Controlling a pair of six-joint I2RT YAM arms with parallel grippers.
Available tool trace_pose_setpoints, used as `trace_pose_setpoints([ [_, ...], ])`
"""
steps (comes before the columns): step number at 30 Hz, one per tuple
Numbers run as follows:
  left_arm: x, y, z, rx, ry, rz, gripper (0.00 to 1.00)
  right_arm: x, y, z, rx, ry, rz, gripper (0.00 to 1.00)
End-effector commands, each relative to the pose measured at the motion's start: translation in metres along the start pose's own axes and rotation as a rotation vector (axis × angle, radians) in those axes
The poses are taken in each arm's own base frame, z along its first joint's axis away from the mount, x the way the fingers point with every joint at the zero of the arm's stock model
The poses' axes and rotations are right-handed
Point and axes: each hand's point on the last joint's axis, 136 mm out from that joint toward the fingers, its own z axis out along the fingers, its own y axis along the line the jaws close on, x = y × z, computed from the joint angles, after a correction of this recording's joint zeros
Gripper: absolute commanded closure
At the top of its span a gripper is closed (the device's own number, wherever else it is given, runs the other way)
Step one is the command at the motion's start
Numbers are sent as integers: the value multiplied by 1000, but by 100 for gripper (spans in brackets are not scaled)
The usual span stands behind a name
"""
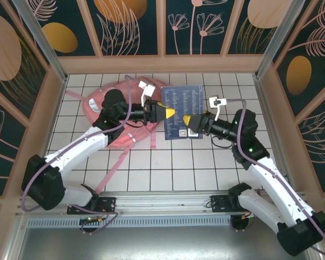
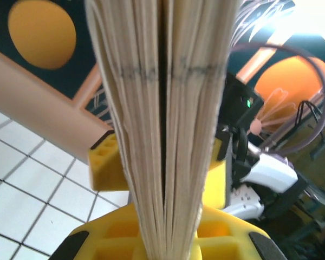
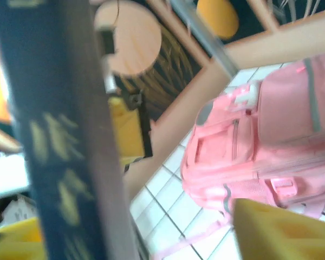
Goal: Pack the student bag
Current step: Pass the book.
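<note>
A dark blue book hangs above the tiled table between my two grippers. My left gripper is shut on its left edge; in the left wrist view the cream page edges are pinched between my yellow fingers. My right gripper stands open at the book's lower right edge. In the right wrist view the book's spine lies near one side, with a wide gap to the other yellow finger. The pink student bag lies flat on the table under my left arm.
Long pink straps trail from the bag toward the near edge. Patterned walls with wooden frames close in the table at the back and both sides. White tiles lie bare in front of the book.
</note>
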Motion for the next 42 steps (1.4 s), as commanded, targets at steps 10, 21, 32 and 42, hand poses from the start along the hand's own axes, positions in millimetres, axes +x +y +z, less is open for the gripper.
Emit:
trace_pose_setpoints([
  [10, -65, -12, -35, 109, -566, -153, 100, -37, 33, -35, -265, -602, 168, 13],
  [21, -58, -2, -32, 60, -590, -192, 100, -58, 34, -5, -255, -644, 194, 42],
  [32, -53, 1, -27, 52, -573, -217, 100, -63, 29, 22, -254, -623, 217, 62],
  [42, -34, 51, -33, -257, -518, -252, 37, -66, -17, 18, 170, -559, 116, 100],
])
